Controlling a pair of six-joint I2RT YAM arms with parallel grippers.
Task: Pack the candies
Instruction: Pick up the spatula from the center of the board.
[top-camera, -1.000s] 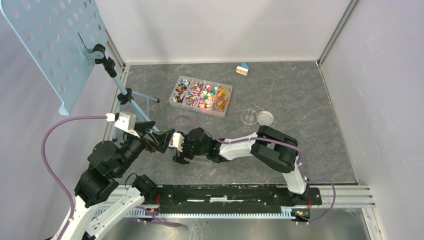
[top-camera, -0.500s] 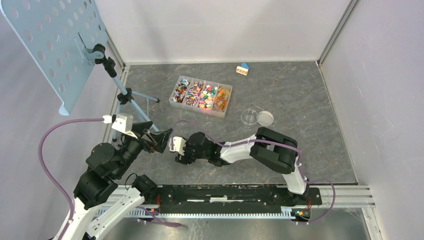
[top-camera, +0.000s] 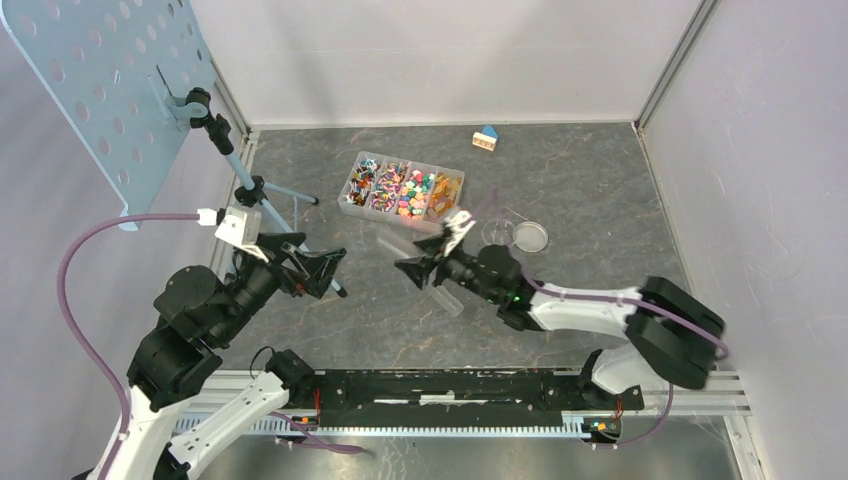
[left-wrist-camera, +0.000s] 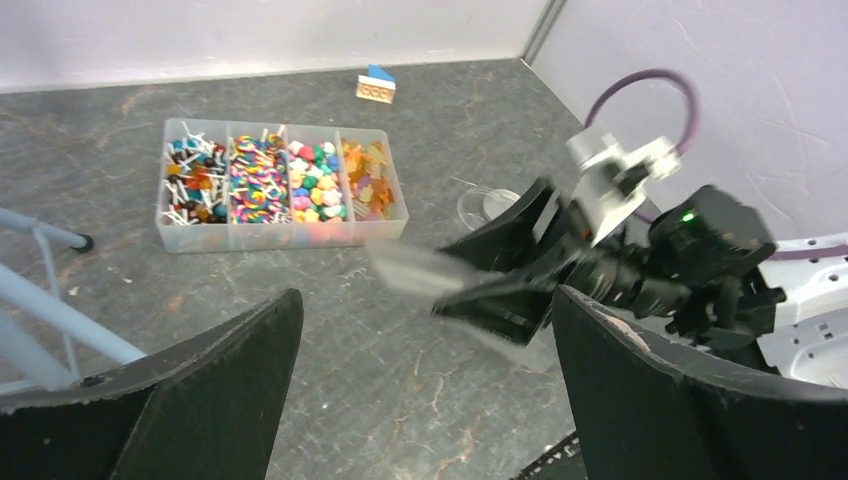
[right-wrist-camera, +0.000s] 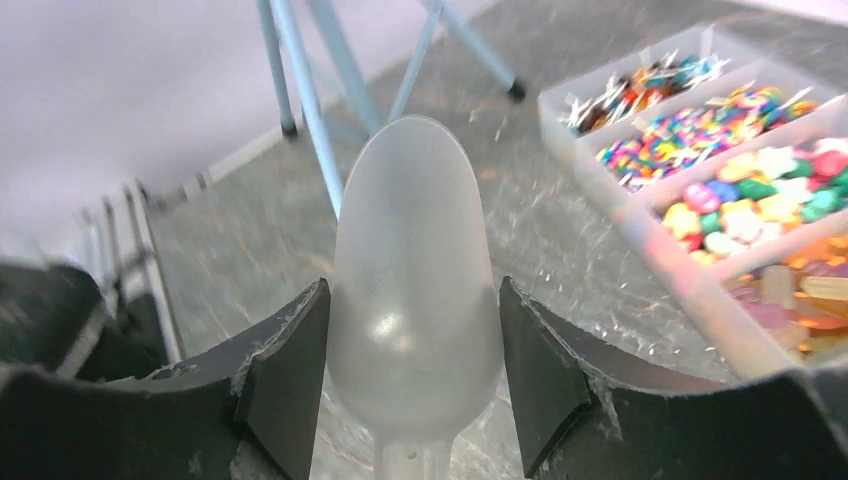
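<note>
left fingers (top-camera: 320, 270) near the front-left, spread wide apart, holding nothing, pointing at the right arm. right fingers (top-camera: 430, 262) just across from them, well apart from them, clamped on the sides of a frosted scoop (right-wrist-camera: 415, 290). scoop bowl sticks out past the fingertips toward the left arm, stem runs back between the fingers. can't tell if the scoop touches the desk (top-camera: 580, 200). blue stand (top-camera: 245, 185) legs on the desk at left. further back, two clear round dishes (top-camera: 497, 233) side by side, right of centre. candies (top-camera: 405, 190) sit sorted in a clear four-slot box (top-camera: 390, 220) behind the scoop, amber ones in the right slot. toy house (top-camera: 485, 138) at the back, apart from the box.
</note>
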